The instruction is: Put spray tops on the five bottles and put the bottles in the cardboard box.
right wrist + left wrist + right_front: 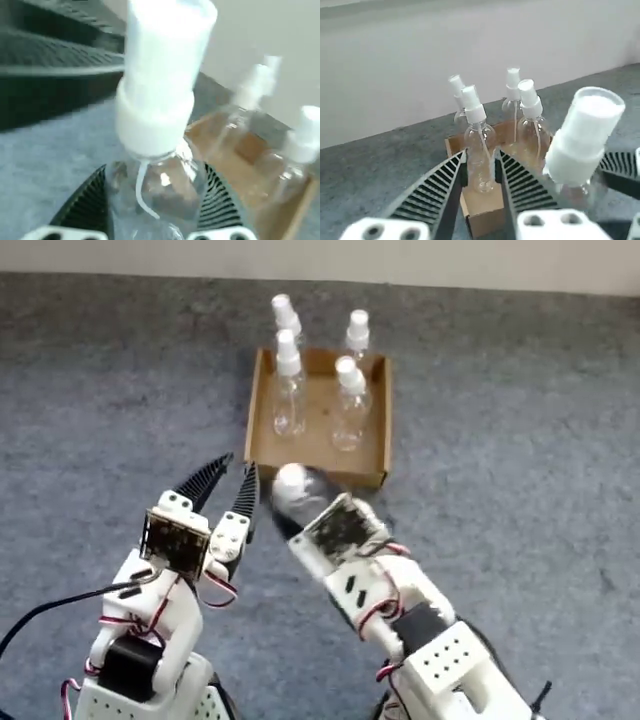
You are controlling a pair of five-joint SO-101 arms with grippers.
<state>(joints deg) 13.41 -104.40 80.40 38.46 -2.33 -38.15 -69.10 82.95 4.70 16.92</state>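
My right gripper [155,202] is shut on a clear bottle [157,180] with a white spray top [290,483], held tilted just in front of the cardboard box [262,410]. Its cap [582,132] leans toward my left gripper [228,485], which stands open beside it with nothing between its black fingers [455,185]. Two capped bottles [290,390] [350,405] stand upright in the box. Two more capped bottles [283,312] [358,330] stand at the box's back wall; I cannot tell whether they are inside it or behind it.
Grey carpet [520,420] covers the table on all sides of the box. A pale wall [420,60] runs behind the box. Both arms sit close together in front of the box's near wall [330,472].
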